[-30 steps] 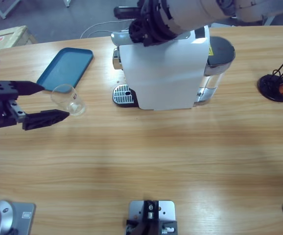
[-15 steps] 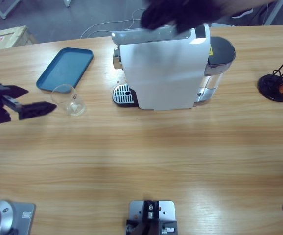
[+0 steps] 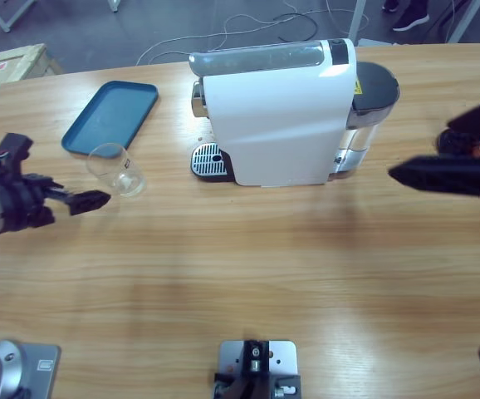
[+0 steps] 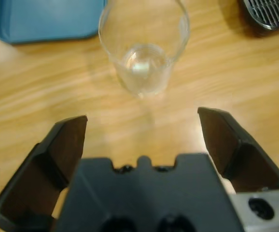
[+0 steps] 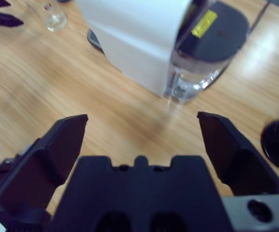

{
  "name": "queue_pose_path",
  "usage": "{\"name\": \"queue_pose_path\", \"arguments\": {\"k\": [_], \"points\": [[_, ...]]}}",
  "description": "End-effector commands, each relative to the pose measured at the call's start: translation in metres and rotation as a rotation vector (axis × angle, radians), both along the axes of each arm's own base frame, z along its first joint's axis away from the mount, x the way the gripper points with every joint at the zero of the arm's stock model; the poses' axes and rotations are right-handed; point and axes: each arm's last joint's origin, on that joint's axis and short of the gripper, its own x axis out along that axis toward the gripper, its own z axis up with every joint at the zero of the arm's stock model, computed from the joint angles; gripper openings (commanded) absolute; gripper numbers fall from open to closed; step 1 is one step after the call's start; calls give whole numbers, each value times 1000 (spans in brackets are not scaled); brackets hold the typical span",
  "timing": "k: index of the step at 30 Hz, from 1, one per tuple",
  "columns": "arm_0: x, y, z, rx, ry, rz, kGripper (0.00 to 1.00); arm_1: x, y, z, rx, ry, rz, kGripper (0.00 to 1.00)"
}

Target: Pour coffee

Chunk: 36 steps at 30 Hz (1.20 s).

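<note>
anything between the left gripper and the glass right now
Nothing. In the left wrist view only bare table separates the open left gripper from the glass tumbler; the high view agrees.

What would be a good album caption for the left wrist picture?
Open left gripper faces an empty-looking glass tumbler standing beside a blue tray.

The left end effector [image 3: 90,199], a second ago straddling the clear glass tumbler [image 3: 120,169] with one black jaw on each side, now sits back toward the worktop's left edge, jaws spread, tips just short of the glass. The arm that loomed over the top of the white coffee machine [image 3: 273,116] is gone from there; the right end effector [image 3: 410,174] now hangs blurred at the right edge, beside the machine's dark water tank [image 3: 364,108], jaws wide apart.
</note>
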Motion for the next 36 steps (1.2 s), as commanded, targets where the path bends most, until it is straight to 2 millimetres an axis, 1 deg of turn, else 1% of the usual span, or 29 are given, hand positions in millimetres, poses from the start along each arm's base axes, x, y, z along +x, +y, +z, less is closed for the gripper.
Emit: {"name": "queue_pose_path", "arguments": {"k": [1,5,8,10,14,15,17,18,19,20,21,23,24,25,27,29,31,33,34,36], "points": [[29,-19,-31,43,-37,29,991,-17,-21,-9,-34,34,-23,1000],[38,-24,-37,45,-60,35,991,-16,-20,-11,-45,47,-29,1000],[41,-24,-39,46,-64,43,979,-14,-17,-14,-53,57,-35,1000],[42,-24,-43,45,-61,42,931,-13,-17,-15,-55,61,-39,1000],[43,-26,-50,37,-49,33,770,-15,-20,-15,-52,55,-41,1000],[43,-26,-50,33,-49,33,761,-16,-21,-15,-51,54,-41,1000],[46,-22,-51,23,-55,51,608,-17,-23,-17,-51,57,-43,1000],[47,-18,-50,17,-64,69,561,-18,-24,-17,-50,58,-43,1000],[48,-16,-48,14,-73,78,414,-19,-24,-18,-48,60,-45,1000],[48,-14,-48,13,-76,84,293,-19,-25,-18,-46,61,-47,1000],[48,-13,-47,10,-79,84,264,-19,-25,-18,-44,60,-48,1000],[47,-14,-46,1,-82,66,255,-19,-25,-18,-44,61,-49,1000],[46,-13,-46,2,-84,53,114,-19,-24,-19,-45,65,-53,1000],[43,-12,-44,1,-91,41,0,-19,-24,-20,-46,67,-55,1000],[32,-7,-36,-12,-125,-14,0,-18,-24,-21,-42,67,-60,1000],[21,-3,-22,-20,-181,-132,0,-18,-23,-21,-39,66,-63,1000],[14,-2,-8,-9,-239,-291,0,-17,-23,-19,-36,58,-67,1000],[6,0,9,-4,-304,-465,0,-18,-25,-6,-28,34,-66,1000],[4,0,16,-6,-317,-517,0,-18,-26,0,-22,22,-64,1000],[3,0,21,-17,-324,-561,0,-19,-27,10,-6,-7,-57,1000]]}}
